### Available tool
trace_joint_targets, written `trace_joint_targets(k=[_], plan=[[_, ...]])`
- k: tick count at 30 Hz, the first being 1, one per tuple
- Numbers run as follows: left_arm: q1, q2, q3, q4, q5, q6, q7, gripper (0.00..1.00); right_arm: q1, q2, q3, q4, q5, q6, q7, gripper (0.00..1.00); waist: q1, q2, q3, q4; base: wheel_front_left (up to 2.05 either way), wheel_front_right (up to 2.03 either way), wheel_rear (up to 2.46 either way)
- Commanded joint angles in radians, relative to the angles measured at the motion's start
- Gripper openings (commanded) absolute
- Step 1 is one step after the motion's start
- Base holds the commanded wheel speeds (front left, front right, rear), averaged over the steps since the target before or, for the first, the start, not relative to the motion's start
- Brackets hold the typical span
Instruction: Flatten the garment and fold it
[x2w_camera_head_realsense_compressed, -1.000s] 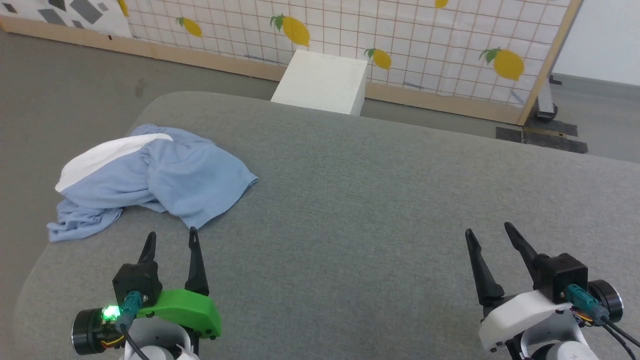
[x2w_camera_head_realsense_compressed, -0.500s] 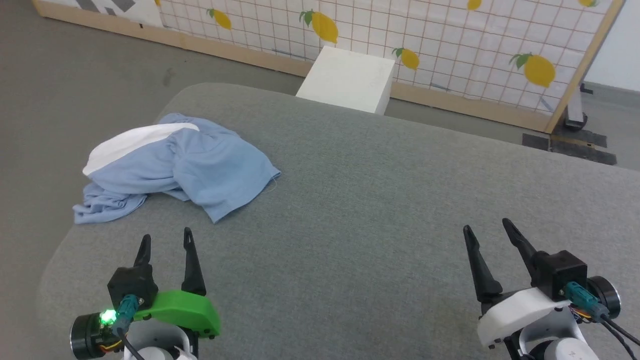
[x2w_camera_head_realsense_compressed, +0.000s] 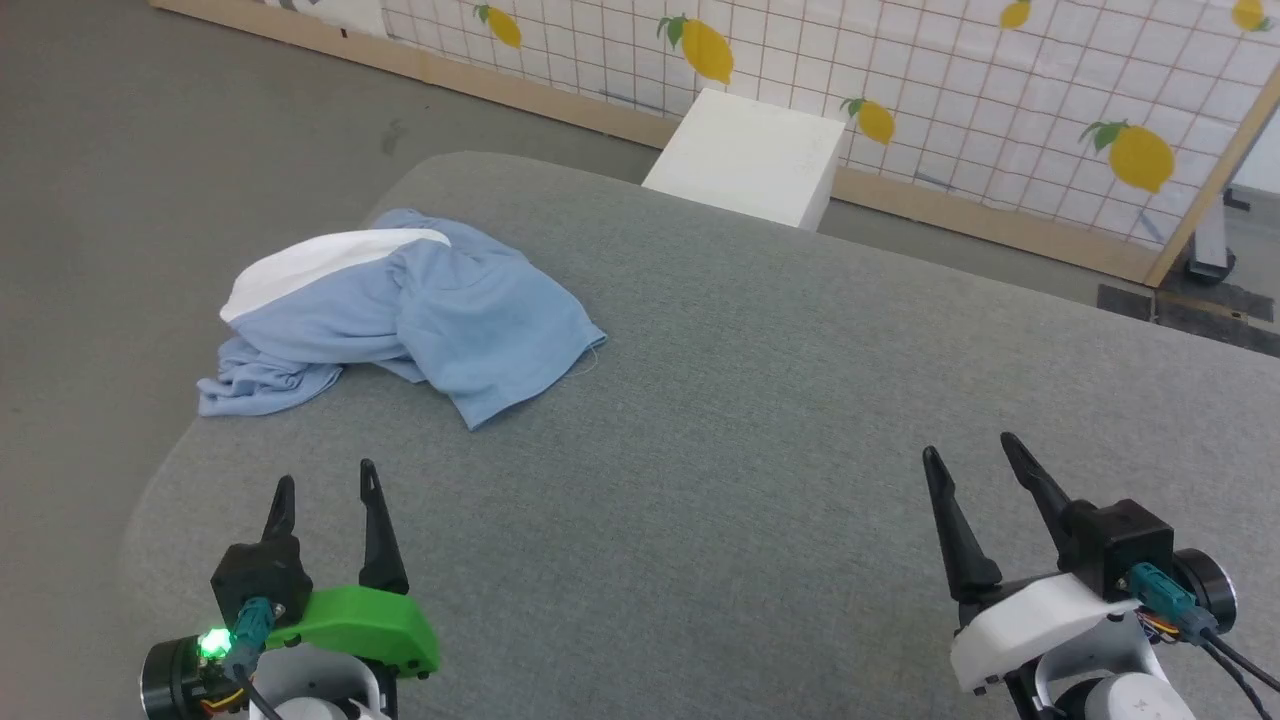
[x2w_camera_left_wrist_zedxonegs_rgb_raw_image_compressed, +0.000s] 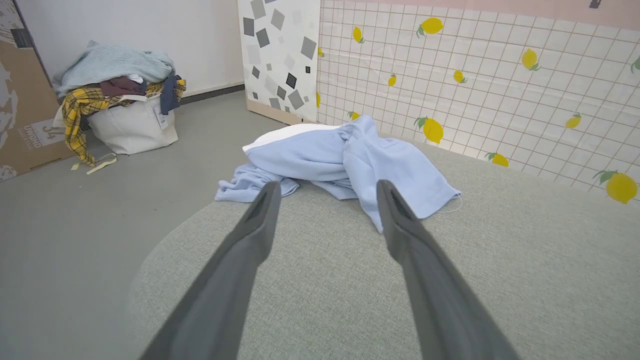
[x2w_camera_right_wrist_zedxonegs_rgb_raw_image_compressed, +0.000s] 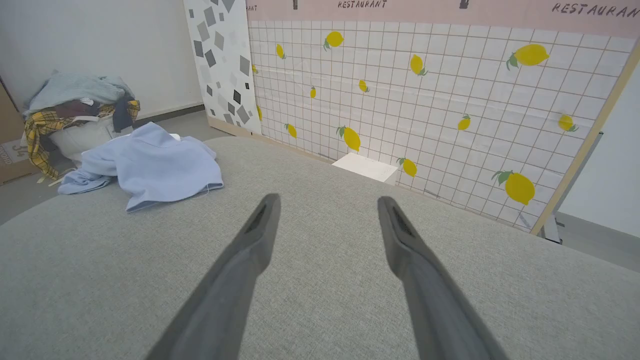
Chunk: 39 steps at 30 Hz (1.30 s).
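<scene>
- Light blue knit in a crumpled heap: the garment (x2w_camera_head_realsense_compressed: 420, 320) lies near the far left corner of the grey cloth-covered table (x2w_camera_head_realsense_compressed: 750, 450). A white band (x2w_camera_head_realsense_compressed: 320, 265) lies uppermost, and a bunched end reaches the table's left edge.
- Its folds match those of a second ago. It only sits further right in the head view, because the camera has swung left toward it.
- The left gripper (x2w_camera_head_realsense_compressed: 326, 473) is spread wide and holds nothing. It is near the table's front edge, pointing at the heap but well short of it.
- The right gripper (x2w_camera_head_realsense_compressed: 971, 447) is also wide and empty, well apart from the garment over bare table.
- Likely meaning: flattening has not begun, and the robot is squaring up to the heap before reaching for it.
- Beyond the table stand a white box (x2w_camera_head_realsense_compressed: 750, 155) and a lemon-print screen (x2w_camera_head_realsense_compressed: 950, 90).
</scene>
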Motion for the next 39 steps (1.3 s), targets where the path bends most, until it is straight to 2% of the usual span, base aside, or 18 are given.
trace_joint_targets(k=[1, 34, 39], plan=[[0.012, 0.008, -0.005, 0.007, -0.016, 0.011, -0.01, 1.0, -0.016, 0.001, 0.003, 0.006, 0.006, -0.001, -0.01, 1.0, 0.0, 0.0, -0.001, 0.012, 0.0, 0.0, 0.0], [0.015, 0.045, -0.026, 0.037, -0.105, 0.099, -0.072, 1.0, -0.028, 0.002, 0.008, 0.032, 0.036, -0.002, -0.053, 1.0, 0.0, 0.0, 0.011, 0.166, 0.0, 0.0, 0.0], [-0.052, 0.07, -0.036, 0.051, -0.128, 0.077, -0.063, 1.0, -0.038, 0.002, 0.009, 0.021, 0.029, -0.002, -0.046, 1.0, 0.0, 0.0, 0.043, 0.19, 0.0, 0.0, 0.0]])
